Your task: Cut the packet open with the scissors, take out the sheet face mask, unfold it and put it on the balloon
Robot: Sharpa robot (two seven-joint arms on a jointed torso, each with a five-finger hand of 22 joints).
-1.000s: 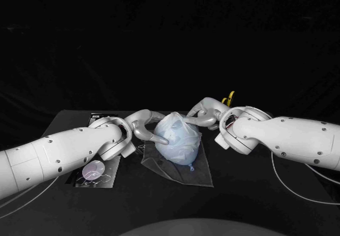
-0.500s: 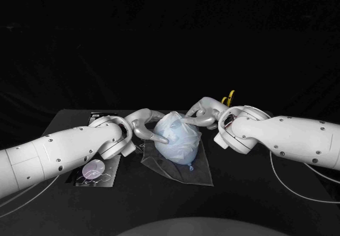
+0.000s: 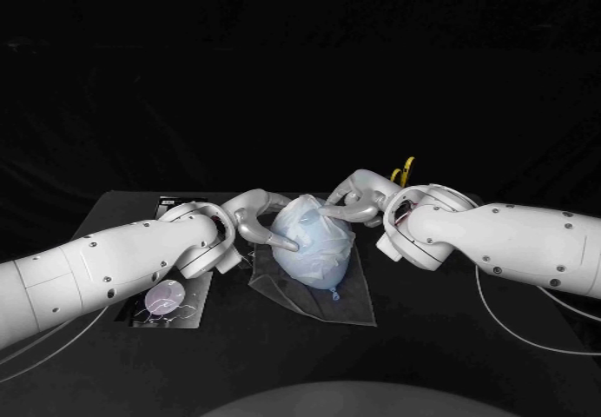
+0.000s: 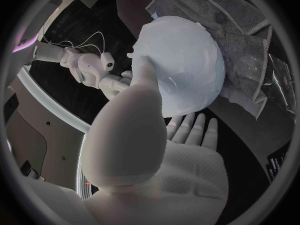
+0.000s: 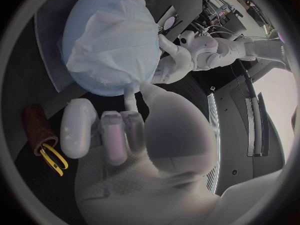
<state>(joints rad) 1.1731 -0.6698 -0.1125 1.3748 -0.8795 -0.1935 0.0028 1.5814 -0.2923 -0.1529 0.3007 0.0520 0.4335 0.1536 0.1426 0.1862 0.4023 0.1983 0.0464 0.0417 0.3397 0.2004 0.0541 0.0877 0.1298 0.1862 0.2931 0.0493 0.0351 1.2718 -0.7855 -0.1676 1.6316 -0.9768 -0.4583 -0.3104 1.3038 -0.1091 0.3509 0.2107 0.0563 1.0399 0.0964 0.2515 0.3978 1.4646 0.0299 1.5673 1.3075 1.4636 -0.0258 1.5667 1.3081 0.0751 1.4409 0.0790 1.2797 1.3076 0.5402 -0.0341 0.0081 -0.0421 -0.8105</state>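
The pale blue balloon (image 3: 313, 250) lies on a grey cloth at the table's middle, with the white sheet mask (image 5: 115, 45) draped over it in wrinkles. My left hand (image 3: 257, 221) is at the balloon's left side, one finger pressing the mask (image 4: 181, 65) and the others spread beneath. My right hand (image 3: 354, 201) is at the balloon's upper right, a fingertip (image 5: 129, 99) touching the mask's edge. My left hand holds the balloon between thumb and fingers. The scissors' yellow handles (image 3: 405, 170) stand behind the right arm, in a brown holder (image 5: 34, 127).
The cut packet (image 3: 169, 304) lies flat at the table's left, under my left forearm. A grey cloth (image 4: 250, 40) lies beneath the balloon. The table's front edge is near.
My right hand has shifted a little on the balloon, the right fingers sliding over its top. The balloon has stayed where it was. The mask stays on it.
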